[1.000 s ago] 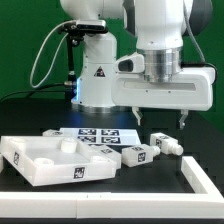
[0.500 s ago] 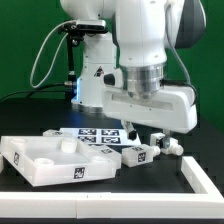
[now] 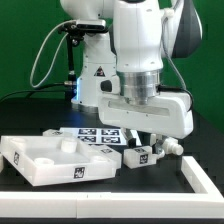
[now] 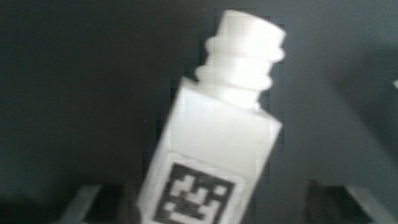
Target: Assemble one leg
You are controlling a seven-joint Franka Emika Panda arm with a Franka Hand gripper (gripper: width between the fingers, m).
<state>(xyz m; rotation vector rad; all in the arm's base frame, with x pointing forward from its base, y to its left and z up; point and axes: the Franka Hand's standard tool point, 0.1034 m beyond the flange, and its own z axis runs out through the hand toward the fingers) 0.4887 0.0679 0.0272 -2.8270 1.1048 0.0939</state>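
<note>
As the arm [image 3: 140,50] was seen lowered over the bench [image 3: 160,180], the open room was bounded on several sides. A long white bar [image 3: 207,178] was laid along the bench's near edge and ran up the exterior view's right. The large white tabletop [image 3: 30,165] was set to the exterior view's left, and the marker board [image 3: 95,138] was fixed behind it, near the robot's base. A strip of bare dark bench was left between the parts and the bar.

The leg [image 3: 137,155] was laid on its side on the bench, just to the exterior view's right of the tabletop, directly below the arm's hand. A second leg [image 3: 166,146] was placed just beside it on the exterior view's right; whether the two touched could not be told.

In the wrist view the leg [image 4: 222,130] was seen between the jaws, nearer the left one, its tag at one end and its stepped peg at the other. The jaws were spread wide, a dark fingertip [image 4: 93,203] being seen on either side of the tagged end, and a clear gap was left only on the right side.
</note>
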